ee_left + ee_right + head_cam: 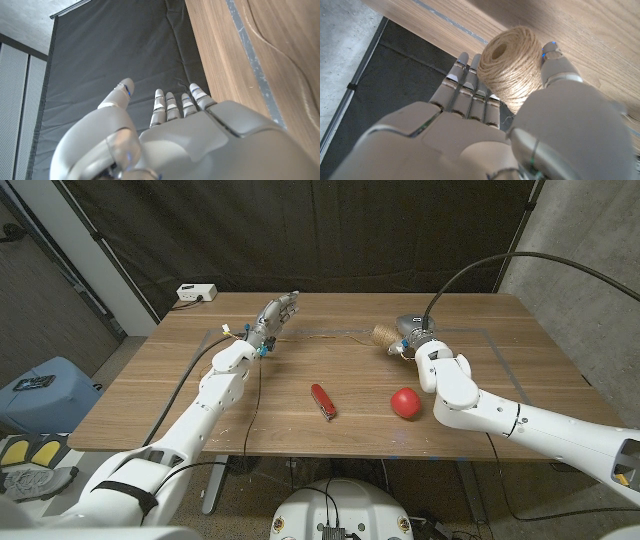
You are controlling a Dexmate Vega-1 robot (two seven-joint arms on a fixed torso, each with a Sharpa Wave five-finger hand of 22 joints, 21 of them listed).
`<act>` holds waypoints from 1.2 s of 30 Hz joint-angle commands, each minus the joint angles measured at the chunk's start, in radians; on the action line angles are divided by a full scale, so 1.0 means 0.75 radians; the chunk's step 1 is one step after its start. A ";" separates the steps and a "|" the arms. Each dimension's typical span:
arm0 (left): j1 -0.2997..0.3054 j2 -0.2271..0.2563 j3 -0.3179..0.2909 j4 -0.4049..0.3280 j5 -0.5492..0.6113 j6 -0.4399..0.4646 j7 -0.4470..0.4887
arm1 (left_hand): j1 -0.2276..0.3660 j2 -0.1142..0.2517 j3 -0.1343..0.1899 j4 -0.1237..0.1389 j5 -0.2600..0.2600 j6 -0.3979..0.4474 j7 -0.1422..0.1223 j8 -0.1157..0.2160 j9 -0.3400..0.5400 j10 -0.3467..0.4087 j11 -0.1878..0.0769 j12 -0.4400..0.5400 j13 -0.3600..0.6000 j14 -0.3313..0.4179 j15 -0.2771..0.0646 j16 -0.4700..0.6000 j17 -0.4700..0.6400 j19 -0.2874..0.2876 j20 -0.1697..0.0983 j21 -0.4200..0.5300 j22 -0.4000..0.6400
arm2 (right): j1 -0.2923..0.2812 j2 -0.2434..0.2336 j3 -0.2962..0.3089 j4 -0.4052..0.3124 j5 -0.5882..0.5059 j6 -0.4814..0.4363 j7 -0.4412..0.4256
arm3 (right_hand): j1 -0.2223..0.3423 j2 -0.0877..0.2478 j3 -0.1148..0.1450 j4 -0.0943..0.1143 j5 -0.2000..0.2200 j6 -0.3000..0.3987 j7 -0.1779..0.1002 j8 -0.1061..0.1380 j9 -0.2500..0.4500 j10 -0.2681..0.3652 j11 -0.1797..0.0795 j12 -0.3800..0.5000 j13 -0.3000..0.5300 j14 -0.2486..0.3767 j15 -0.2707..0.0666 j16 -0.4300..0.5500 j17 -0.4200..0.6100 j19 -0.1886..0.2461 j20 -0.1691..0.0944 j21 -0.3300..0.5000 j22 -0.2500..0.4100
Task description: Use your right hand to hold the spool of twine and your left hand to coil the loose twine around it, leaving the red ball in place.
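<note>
A: Spool of twine first: where is it? It sits at the far right of the surface, and the right hand is grasping it. In the right wrist view the spool is lodged between the fingers on one side and the thumb on the other, its open core facing the camera.

B: And the loose twine?

A: A thin strand runs along the far part of the surface from the spool toward the left hand. It is too fine to follow the whole way. In the left wrist view a pale line curves over the wood beside the hand.

B: Is the left hand holding it?

A: I judge not. The left hand shows its fingers extended and apart with nothing between them, raised above the far left of the surface; it is released.

B: So the step in hand is picking up the strand?

A: I think so. To do it well, the left hand should come down on the strand close to its free end and pinch it lightly, then carry it around the spool while the right keeps a steady hold, leaving the sides of the spool free to wind on.

B: Anything to avoid?

A: The red ball lies nearer the front, just beside the right forearm, well apart from the spool. Keep that arm quiet. The red pocket knife lies mid-surface, clear of the strand.
</note>
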 commanded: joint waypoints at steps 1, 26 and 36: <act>-0.043 0.022 0.052 0.007 0.059 -0.024 0.032 | 0.030 -0.009 0.014 0.001 0.019 0.022 -0.001 0.009 0.002 0.026 -0.002 0.008 0.007 0.018 -0.007 0.005 0.001 0.026 -0.001 0.008 0.004 | -0.009 -0.020 0.033 -0.029 0.000 0.042 0.008 | 0.006 0.023 0.007 0.010 0.010 0.034 -0.016 0.007 0.007 0.020 -0.003 0.004 0.003 0.011 -0.087 0.002 0.009 -0.004 0.002 -0.008 0.006; -0.106 0.104 0.152 -0.013 0.126 -0.032 0.017 | 0.154 -0.046 0.046 -0.010 0.071 0.059 0.007 0.011 0.003 0.064 -0.014 0.009 0.013 0.084 -0.023 0.006 0.003 0.069 -0.010 0.008 0.003 | -0.064 -0.089 0.127 -0.142 0.018 0.098 -0.037 | 0.011 0.024 0.009 0.010 0.011 0.049 -0.016 0.010 0.007 0.040 -0.011 0.007 -0.003 0.031 -0.095 -0.004 0.016 -0.005 0.002 -0.013 0.007; -0.124 0.140 0.187 -0.026 0.150 -0.028 0.015 | 0.217 -0.085 0.047 -0.010 0.080 0.081 -0.001 0.014 0.003 0.101 -0.028 0.017 0.017 0.122 -0.037 0.009 0.005 0.096 -0.010 0.010 0.004 | -0.058 -0.095 0.141 -0.164 0.011 0.127 -0.020 | 0.013 0.026 0.006 0.011 0.011 0.056 -0.015 0.012 0.007 0.047 -0.005 0.008 -0.006 0.034 -0.094 -0.005 0.022 -0.007 0.002 -0.016 0.007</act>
